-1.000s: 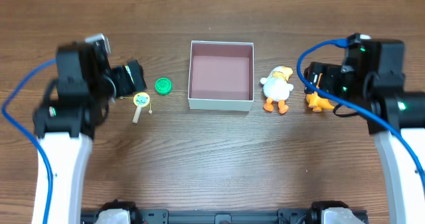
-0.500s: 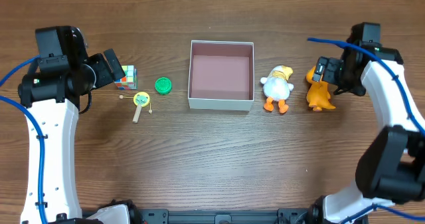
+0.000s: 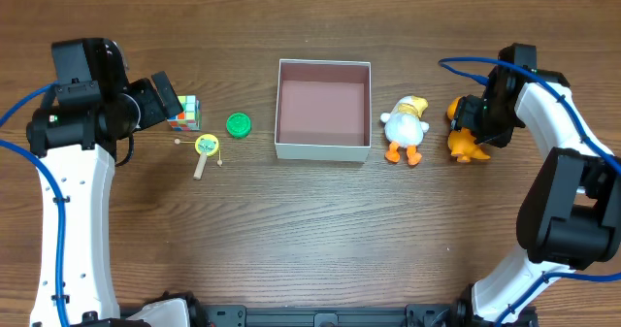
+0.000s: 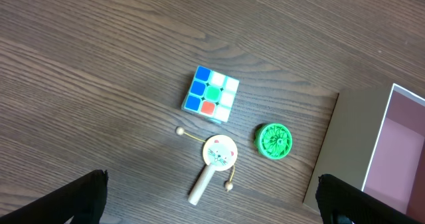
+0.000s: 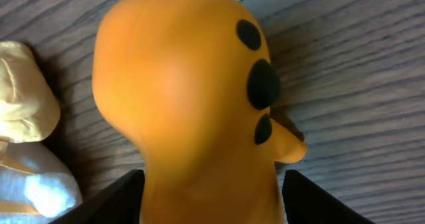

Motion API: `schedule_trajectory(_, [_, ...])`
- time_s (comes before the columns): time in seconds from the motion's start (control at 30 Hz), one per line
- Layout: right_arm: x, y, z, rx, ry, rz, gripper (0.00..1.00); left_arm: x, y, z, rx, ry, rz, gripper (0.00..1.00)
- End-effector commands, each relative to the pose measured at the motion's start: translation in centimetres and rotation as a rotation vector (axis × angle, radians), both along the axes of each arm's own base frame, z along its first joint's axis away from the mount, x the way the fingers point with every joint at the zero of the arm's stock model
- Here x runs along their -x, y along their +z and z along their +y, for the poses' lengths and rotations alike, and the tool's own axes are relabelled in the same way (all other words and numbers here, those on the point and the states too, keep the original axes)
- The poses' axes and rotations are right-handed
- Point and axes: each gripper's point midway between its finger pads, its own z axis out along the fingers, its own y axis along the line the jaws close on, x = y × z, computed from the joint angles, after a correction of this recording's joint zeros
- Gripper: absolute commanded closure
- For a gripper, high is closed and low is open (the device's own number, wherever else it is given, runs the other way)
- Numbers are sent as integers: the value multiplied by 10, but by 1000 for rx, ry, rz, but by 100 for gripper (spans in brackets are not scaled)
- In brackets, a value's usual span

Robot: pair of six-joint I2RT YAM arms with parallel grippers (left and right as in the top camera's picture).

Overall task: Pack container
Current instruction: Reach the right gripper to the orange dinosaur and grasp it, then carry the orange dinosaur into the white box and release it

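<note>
while the container sits at the middle of the table, its pinkish-brown floor showing whole inside white walls, the toys lie outside it on both sides. to its left, in a loose cluster, are a green round cap, a small wooden rattle drum with a face on its disc, and a colour cube; the cap is nearest the container but apart from its wall. the left end effector hangs above the table beside the cube, its fingers spread wide (the left wrist view shows only their tips at the bottom corners) and nothing between them. to the container's right stands a white duck toy, and just beyond it an orange toy. the right end effector is down over the orange toy, one finger on each side of its body; whether the fingers are actually clenched on it i cannot tell.
</note>
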Motion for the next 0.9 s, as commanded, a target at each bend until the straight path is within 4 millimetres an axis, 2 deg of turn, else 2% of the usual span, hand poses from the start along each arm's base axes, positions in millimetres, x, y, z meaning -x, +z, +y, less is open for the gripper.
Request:
schedule_trajectory(0.0, [0, -1, 3, -10, 1, -2, 60, -3, 10, 3, -25, -18, -26, 0])
schedule_trajectory(0.07, [2, 0, 4, -16, -17, 12, 78, -3, 10, 3, -25, -18, -26, 0])
schedule_trajectory(0.13, [4, 7, 7, -34, -18, 16, 85, -3, 10, 3, -25, -18, -26, 0])
schedule_trajectory(0.23, [-2, 42, 13, -44, -19, -32, 87, -3, 10, 3, -25, -18, -26, 0])
schedule_trajectory(0.3, [-7, 80, 21, -38, -7, -95, 87, -3, 10, 3, -25, -18, -26, 0])
schedule_trajectory(0.37, [-8, 127, 40, -54, -17, -179, 90, -3, 10, 3, -25, -18, -26, 0])
schedule_trajectory(0.43, [-4, 172, 72, -90, 17, -279, 93, -3, 10, 3, -25, -18, -26, 0])
schedule_trajectory(0.5, [1, 204, 110, -125, 69, -376, 93, -3, 10, 3, -25, -18, -26, 0])
schedule_trajectory(0.53, [3, 213, 129, -143, 99, -405, 92, -3, 10, 3, -25, -18, -26, 0])
schedule_trajectory(0.6, [4, 222, 168, -196, 133, -443, 92, -3, 10, 3, -25, -18, -26, 0])
schedule_trajectory(0.7, [-5, 216, 224, -228, 179, -489, 92, -3, 10, 3, -25, -18, -26, 0])
schedule_trajectory(0.77, [-13, 200, 254, -236, 166, -482, 92, -3, 10, 3, -25, -18, -26, 0])
schedule_trajectory(0.8, [-20, 178, 279, -245, 171, -460, 90, -3, 10, 3, -25, -18, -26, 0])
schedule_trajectory(0.87, [-26, 156, 298, -248, 192, -441, 89, -3, 10, 3, -25, -18, -26, 0])
